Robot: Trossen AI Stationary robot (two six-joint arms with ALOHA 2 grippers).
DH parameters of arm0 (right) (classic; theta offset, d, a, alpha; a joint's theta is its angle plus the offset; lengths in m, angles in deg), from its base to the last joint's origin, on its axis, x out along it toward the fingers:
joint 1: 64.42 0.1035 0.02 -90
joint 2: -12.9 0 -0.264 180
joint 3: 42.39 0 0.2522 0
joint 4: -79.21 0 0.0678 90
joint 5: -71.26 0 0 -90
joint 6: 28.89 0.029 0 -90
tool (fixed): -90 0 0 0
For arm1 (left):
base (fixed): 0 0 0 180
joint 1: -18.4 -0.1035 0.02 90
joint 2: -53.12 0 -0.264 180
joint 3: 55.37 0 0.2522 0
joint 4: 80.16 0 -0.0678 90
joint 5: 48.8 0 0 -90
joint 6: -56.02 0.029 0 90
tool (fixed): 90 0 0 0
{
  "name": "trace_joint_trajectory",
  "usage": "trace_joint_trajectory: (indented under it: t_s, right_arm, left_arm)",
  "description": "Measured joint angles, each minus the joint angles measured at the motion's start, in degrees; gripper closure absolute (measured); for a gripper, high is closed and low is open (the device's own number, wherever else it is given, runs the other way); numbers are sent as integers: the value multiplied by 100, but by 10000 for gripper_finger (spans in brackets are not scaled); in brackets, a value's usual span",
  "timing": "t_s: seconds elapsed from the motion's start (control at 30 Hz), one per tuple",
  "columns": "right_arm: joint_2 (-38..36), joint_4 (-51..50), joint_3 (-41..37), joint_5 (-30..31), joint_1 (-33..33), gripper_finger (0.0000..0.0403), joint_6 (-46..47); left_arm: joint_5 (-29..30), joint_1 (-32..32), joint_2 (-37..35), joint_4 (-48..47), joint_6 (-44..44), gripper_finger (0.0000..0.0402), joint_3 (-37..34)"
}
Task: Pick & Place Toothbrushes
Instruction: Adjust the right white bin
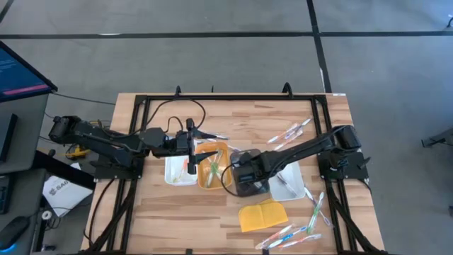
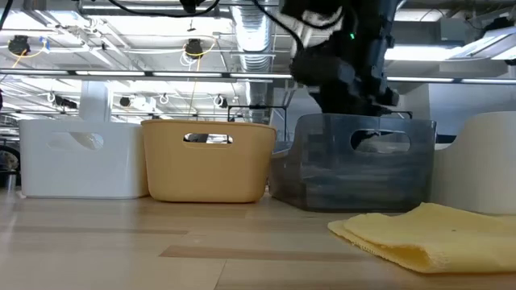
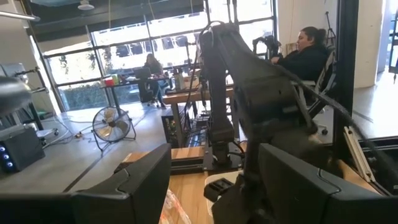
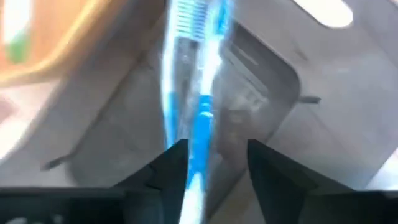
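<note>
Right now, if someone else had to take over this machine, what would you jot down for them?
Left gripper: open, empty, waiting above the white tray and orange tray.
Right gripper: over the grey tray, fingers apart, wider than the blue toothbrush between them.
Done: some toothbrushes lie in the orange tray.
Left: loose toothbrushes on the table by the right arm, a group at the far side, more along the near right edge and near the yellow pad.
</note>
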Motion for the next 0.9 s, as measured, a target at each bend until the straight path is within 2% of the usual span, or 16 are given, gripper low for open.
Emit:
trace_joint_trajectory:
  t_s: [0.17, 0.33, 0.5, 0.53, 0.6, 0.7, 0.8, 0.9]
  right_arm:
    - [-144, -12, 196, 11, 0, 182, -462]
    - [-240, -410, 605, -25, 18, 167, -1255]
    - [-237, -1905, 1131, 329, 150, 169, -1918]
    - [-246, -2289, 1191, 444, 139, 170, -1819]
    - [-243, -2919, 1231, 848, 149, 172, -1238]
    - [-417, -3781, 1200, 1820, 375, 173, -429]
    - [-813, -3694, 947, 2666, 860, 173, 8]
    - [-1451, -3126, 619, 3277, 1389, 173, -192]
  left_arm:
    - [0, 1, 0, 1, 0, 166, 0]
    - [0, 2, 0, -4, 0, 166, 0]
    - [1, 1, 0, 4, 46, 166, 0]
    - [1, 1, 0, 4, 46, 166, 0]
    - [0, 0, 0, 3, 50, 166, 0]
    - [0, 0, 0, 2, 143, 166, 0]
    - [1, 1, 0, 1, 146, 166, 0]
    - [1, 1, 0, -6, 146, 166, 0]
